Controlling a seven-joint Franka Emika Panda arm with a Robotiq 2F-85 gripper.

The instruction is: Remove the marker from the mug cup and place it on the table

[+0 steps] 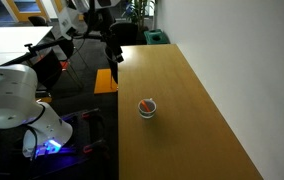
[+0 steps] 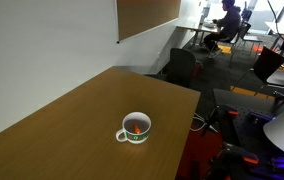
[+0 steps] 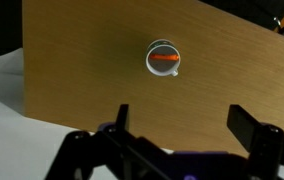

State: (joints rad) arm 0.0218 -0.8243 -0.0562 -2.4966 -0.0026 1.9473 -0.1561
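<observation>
The small white mug cup (image 1: pixel 147 108) stands upright near the middle of the light wood table (image 1: pixel 192 120). The orange-red marker (image 1: pixel 146 104) lies inside it. Both also show in an exterior view, the mug (image 2: pixel 134 128) with the marker (image 2: pixel 137 126) in it. In the wrist view the mug (image 3: pixel 163 59) with the marker (image 3: pixel 164 60) across its mouth sits well ahead of my gripper (image 3: pixel 182 122). The gripper is open and empty, high above the table's end. In an exterior view it (image 1: pixel 112 50) hangs at the table's left edge, near the far corner.
A small orange-tan surface (image 1: pixel 105 81) and black office chairs (image 1: pixel 127 33) stand past the table's far end. A green box (image 1: pixel 157 38) sits at the far corner. The robot's white base (image 1: pixel 12 100) is beside the table. A wall (image 2: pixel 42 50) borders one long side.
</observation>
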